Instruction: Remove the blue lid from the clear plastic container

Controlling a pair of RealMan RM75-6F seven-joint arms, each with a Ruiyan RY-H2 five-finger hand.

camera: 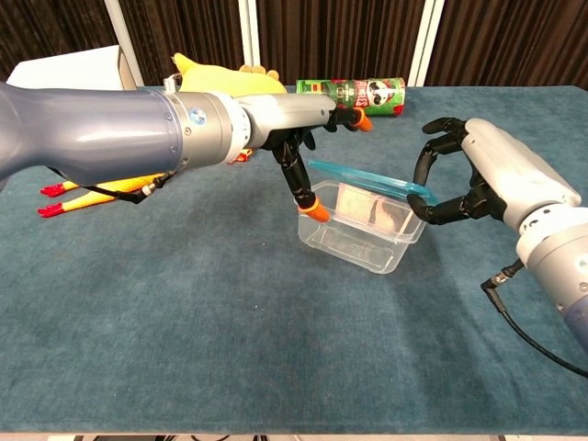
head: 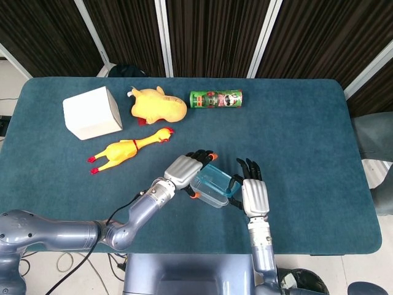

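The clear plastic container [camera: 360,231] [head: 207,194] sits tilted at the near middle of the teal table. My left hand [camera: 296,138] [head: 183,169] is open at its left wall, with one orange-tipped finger [camera: 317,213] pressed on the side. The blue lid [camera: 372,179] [head: 216,179] slants above the rim, with a gap showing under its left end. From the right, my right hand [camera: 482,179] [head: 254,195] pinches the lid's right edge. I cannot tell whether the container's base touches the cloth.
At the back of the table are a white box [head: 92,112], a yellow plush toy [head: 158,106], a rubber chicken [head: 129,150] and a green chips can [head: 216,98] lying on its side. The near table edge [head: 202,251] runs well behind both hands.
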